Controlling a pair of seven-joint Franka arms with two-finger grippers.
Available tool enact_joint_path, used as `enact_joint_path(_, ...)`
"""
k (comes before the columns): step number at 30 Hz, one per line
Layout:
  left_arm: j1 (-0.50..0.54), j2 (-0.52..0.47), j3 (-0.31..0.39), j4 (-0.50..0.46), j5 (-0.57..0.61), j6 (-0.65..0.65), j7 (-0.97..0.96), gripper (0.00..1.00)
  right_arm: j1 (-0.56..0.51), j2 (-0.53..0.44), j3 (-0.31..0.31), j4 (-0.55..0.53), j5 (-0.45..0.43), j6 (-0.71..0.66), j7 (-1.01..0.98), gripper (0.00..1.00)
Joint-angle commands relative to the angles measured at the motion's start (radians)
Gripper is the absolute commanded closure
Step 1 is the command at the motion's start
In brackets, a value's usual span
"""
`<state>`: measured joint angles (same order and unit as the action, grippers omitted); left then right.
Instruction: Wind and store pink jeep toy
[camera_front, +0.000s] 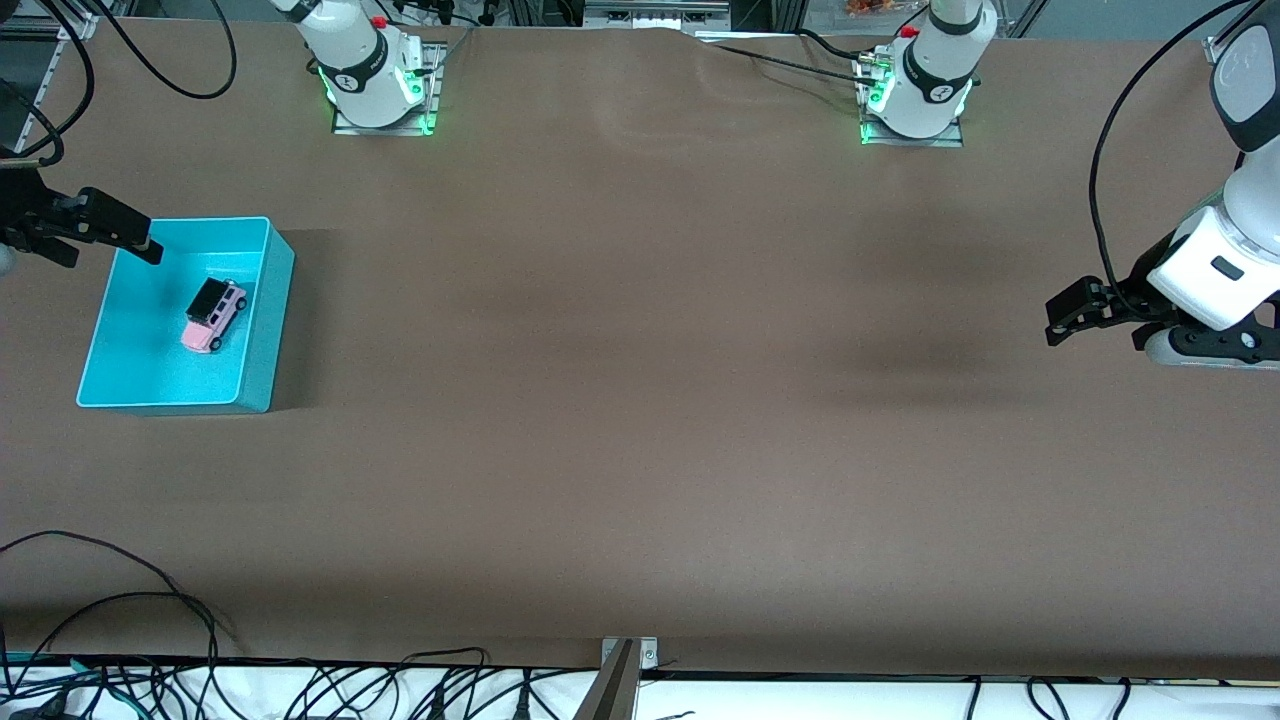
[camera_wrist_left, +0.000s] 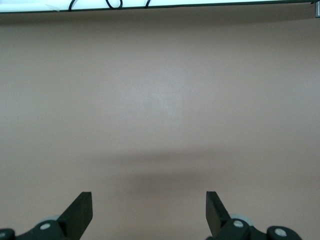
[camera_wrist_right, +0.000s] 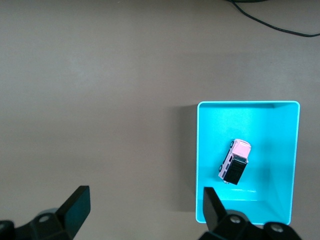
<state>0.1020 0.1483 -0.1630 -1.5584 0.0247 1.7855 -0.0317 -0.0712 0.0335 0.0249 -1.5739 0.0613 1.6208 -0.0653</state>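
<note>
from the front camera i see the pink jeep toy (camera_front: 214, 315) sitting inside the teal bin (camera_front: 265, 330), on its floor, around the middle and a touch toward the bin's 3 o'clock wall. the bin stands on the brown counter (camera_front: 640, 400) at the right arm's end. the right gripper (camera_front: 148, 248) hangs over the bin's corner, at about 10 o'clock from the jeep, holding nothing. the left gripper (camera_front: 1052, 322) hovers over bare counter at the left arm's end, well apart from the bin; that arm is waiting.

in the left wrist view, the left gripper (camera_wrist_left: 149, 210) has its fingers (camera_wrist_left: 80, 210) spread wide with only bare counter (camera_wrist_left: 160, 100) between them.

in the right wrist view, the right gripper (camera_wrist_right: 145, 212) is spread wide too (nothing pinched). the bin (camera_wrist_right: 285, 165) lies below it, one finger (camera_wrist_right: 212, 205) overlapping the bin's edge, and the jeep (camera_wrist_right: 235, 161) rests tilted on the bin floor, black roof end toward the gripper.
</note>
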Motion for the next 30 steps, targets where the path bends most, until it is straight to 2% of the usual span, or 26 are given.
enact_joint_path(1,-0.011,-0.006,0.008,0.012,0.014,-0.008,0.013,0.00,-0.001,-0.006,0.004,0.012,-0.014,-0.021,0.005,0.00)
enact_joint_path(30,-0.010,-0.003,0.008,0.014,0.003,-0.006,0.010,0.00,-0.002,-0.006,0.001,0.012,-0.014,-0.022,0.005,0.00)
